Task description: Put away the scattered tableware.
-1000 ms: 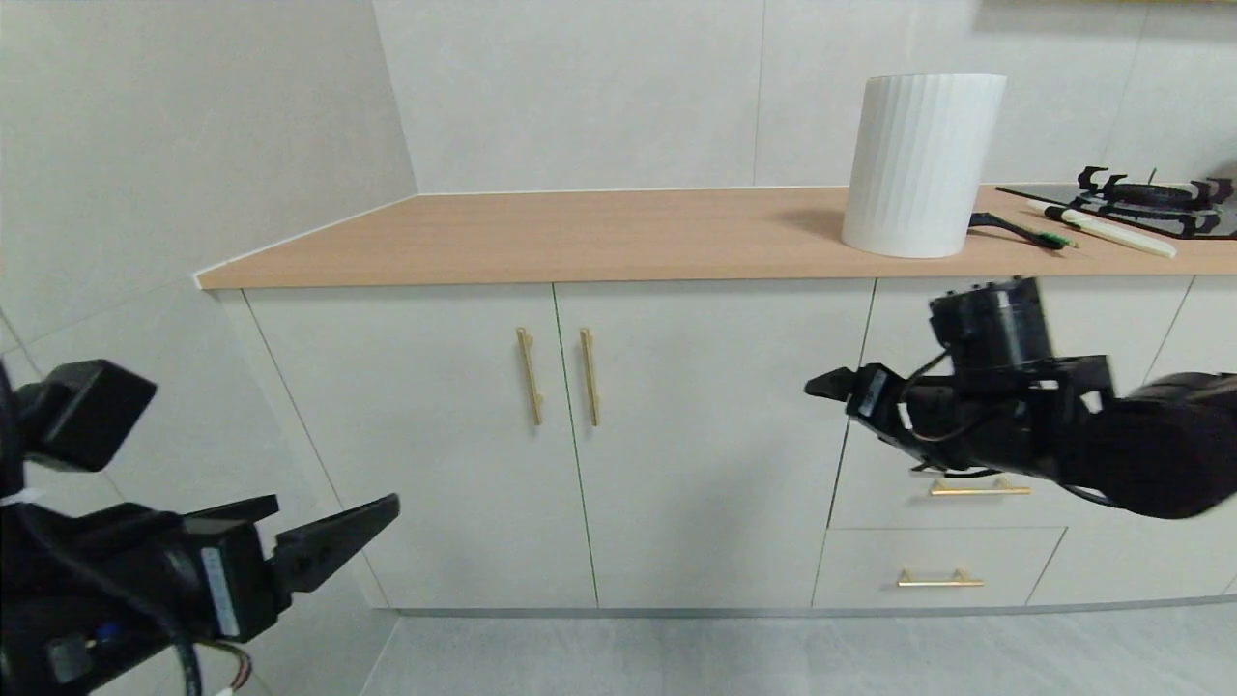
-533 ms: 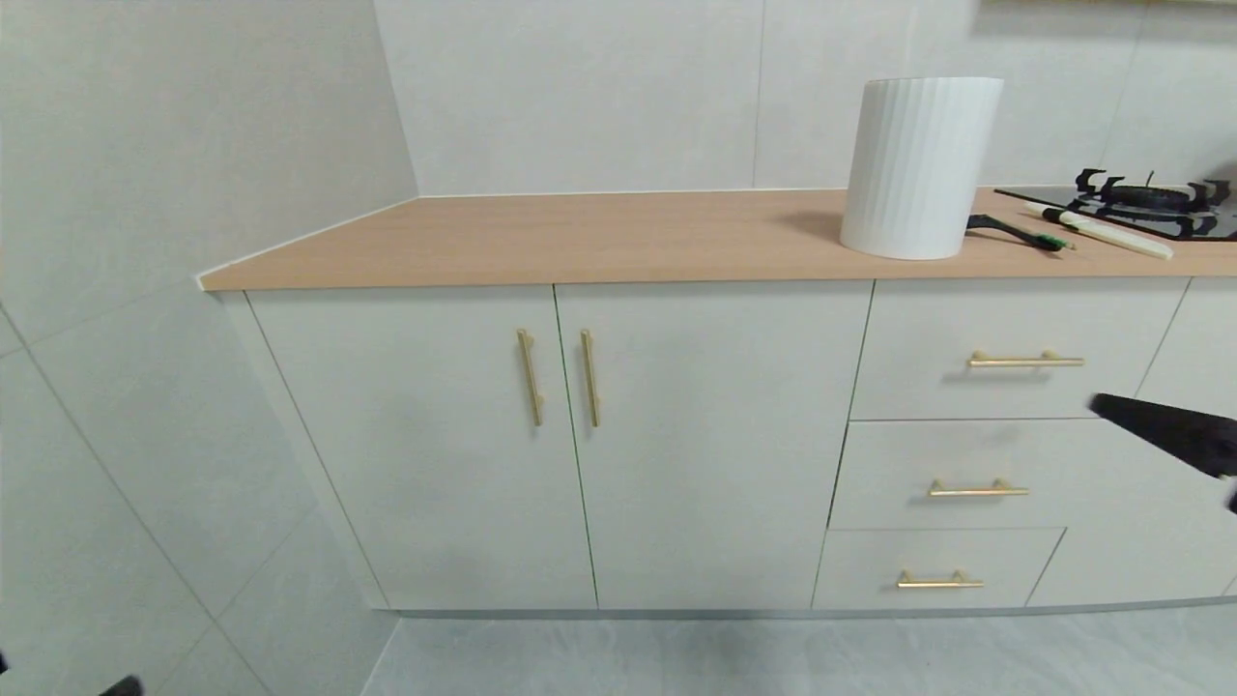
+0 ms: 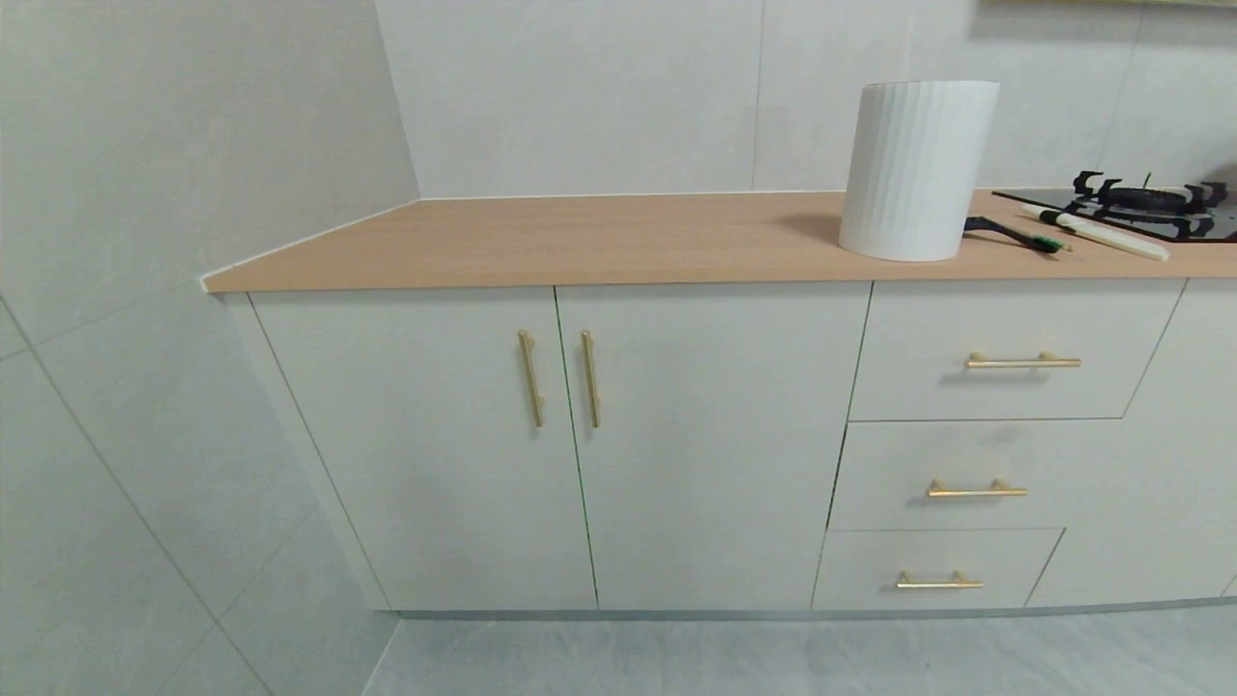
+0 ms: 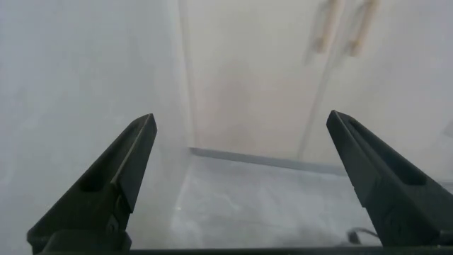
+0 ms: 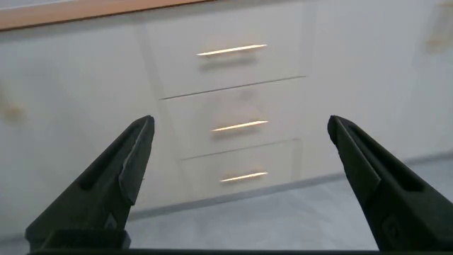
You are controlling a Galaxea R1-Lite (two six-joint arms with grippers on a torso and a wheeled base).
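**A:** How many pieces of tableware are out?

**B:** Two, both lying flat at the right end of the worktop (image 3: 580, 237). A black-handled utensil (image 3: 1010, 232) with a green tip lies just to the right of the white ribbed container (image 3: 916, 169). A long, slim cream utensil (image 3: 1097, 232) lies just beyond it, along the front edge of the black hob (image 3: 1150, 198). I cannot tell whether it touches the hob.

**A:** And containers?

**B:** One. It stands upright near the worktop's front edge.

**A:** What is underneath?

**B:** Two cupboard doors, the left door (image 3: 406, 454) and the right door (image 3: 715, 445). Each has one vertical gold handle, and the two handles sit close together at the middle seam. To their right are three stacked drawers: the top drawer (image 3: 1022, 387), the middle drawer (image 3: 976, 459) and the bottom drawer (image 3: 938, 556). Each has one horizontal gold handle, and all three are closed.

**A:** And the grippers?

**B:** The left gripper (image 4: 239, 122) has its fingers spread wide with nothing between them. It points level at the lower part of the left door. The right gripper (image 5: 241, 122) is spread wide too and holds nothing. It faces the three drawers. Neither gripper is near the two utensils.
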